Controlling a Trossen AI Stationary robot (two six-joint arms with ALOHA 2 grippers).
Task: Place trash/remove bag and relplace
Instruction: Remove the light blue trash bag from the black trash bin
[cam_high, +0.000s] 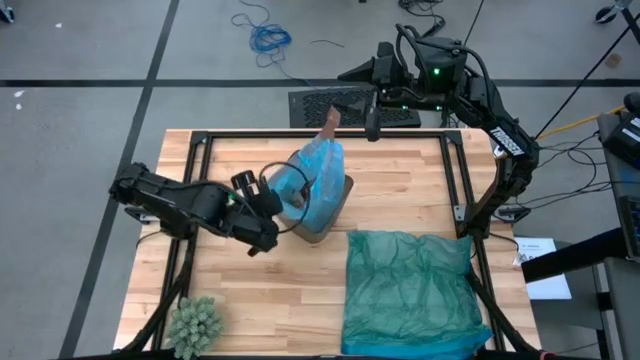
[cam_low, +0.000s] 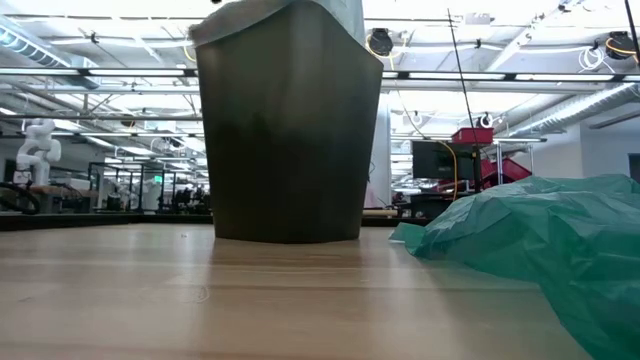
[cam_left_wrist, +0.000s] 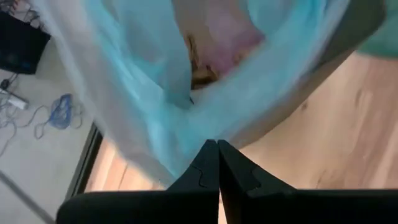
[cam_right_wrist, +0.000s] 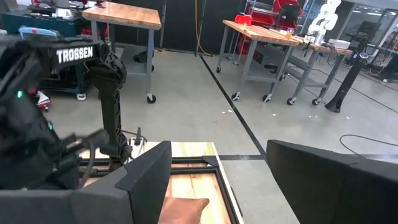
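Two pincers are mine, and only one is working. Largest thing first: the bench (cam_high: 250, 300), pale wood planks in a black frame, standing on grey concrete with dark seams; beyond it the low view shows a workshop with long ceiling lights, shelving and other benches. At five o'clock on the bench lies a darker teal bag (cam_high: 410, 290), spread flat. In the middle stands the dark bin (cam_low: 288, 120), lined with the light blue bag (cam_high: 318, 180), whose rim is bunched up above the bin's mouth. Through the liner I can see brown paper trash (cam_left_wrist: 200, 65) and a pink wad already inside. A green spiky ball (cam_high: 195, 322) sits at seven o'clock.

My left pincer (cam_left_wrist: 217, 146) is at nine o'clock of the bin, fingers pressed together right against the bag's edge; whether film is caught between them I cannot tell. My right pincer (cam_right_wrist: 217, 180) hangs spread wide at twelve o'clock, waiting.

I judge the trash is in; lifting the liner out and fitting a fresh one remain.
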